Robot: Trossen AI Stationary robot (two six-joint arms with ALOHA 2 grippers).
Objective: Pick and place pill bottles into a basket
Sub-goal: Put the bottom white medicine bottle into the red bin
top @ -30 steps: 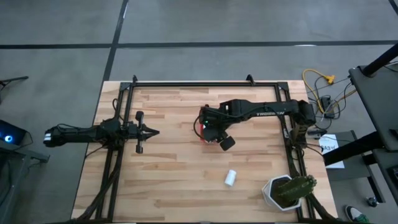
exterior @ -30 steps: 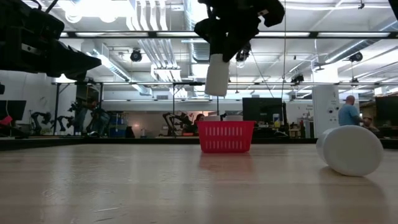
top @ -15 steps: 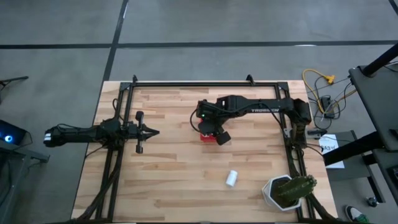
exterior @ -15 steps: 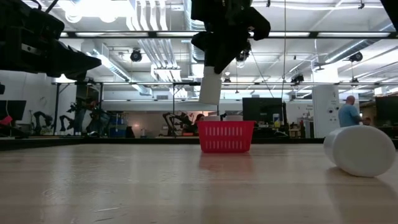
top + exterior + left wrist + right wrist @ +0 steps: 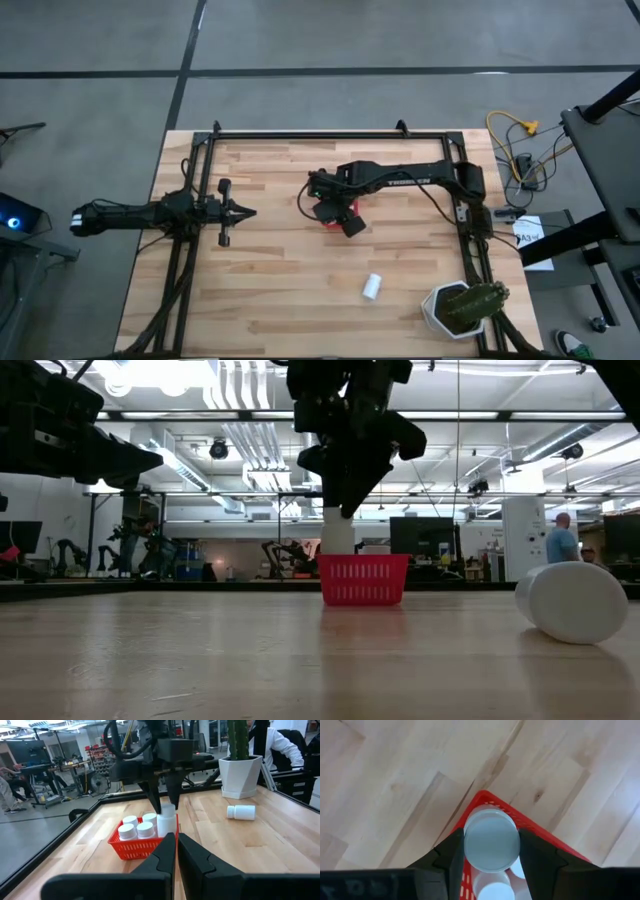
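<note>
Hanging upright in the right pincer point(image 5: 340, 510), a pill bottle point(image 5: 338, 537) sits straight above the red basket point(image 5: 363, 580) near the middle of the bench point(image 5: 280, 270), its lower end level with the basket's rim in the low view. The right wrist view looks down the bottle's long axis: its round end point(image 5: 491, 844) fills the gap between the two fingers, which press on its sides, and the corner of the basket shows directly beneath, with other white caps below it. So the relation that matters is vertical: bottle axis plumb, the basket under it, the open slot at that near corner. From the left wrist view the held bottle stands beside several bottles already in the basket point(image 5: 137, 827), at its right end as that camera sees it; whether its base has touched the basket floor cannot be told.

My judgement is that the step in hand is the lowering and release over this corner, and the risk is the base catching on the rim or on a neighbouring cap, tipping the bottle.

One bottle remains on the bench point(image 5: 371, 287), lying on its side toward the near right, close to the white pot with the plant point(image 5: 462, 308). The right arm is much nearer to it. The left pincer point(image 5: 245, 212) is clenched on nothing and waits at the left of the bench, well apart from both.
</note>
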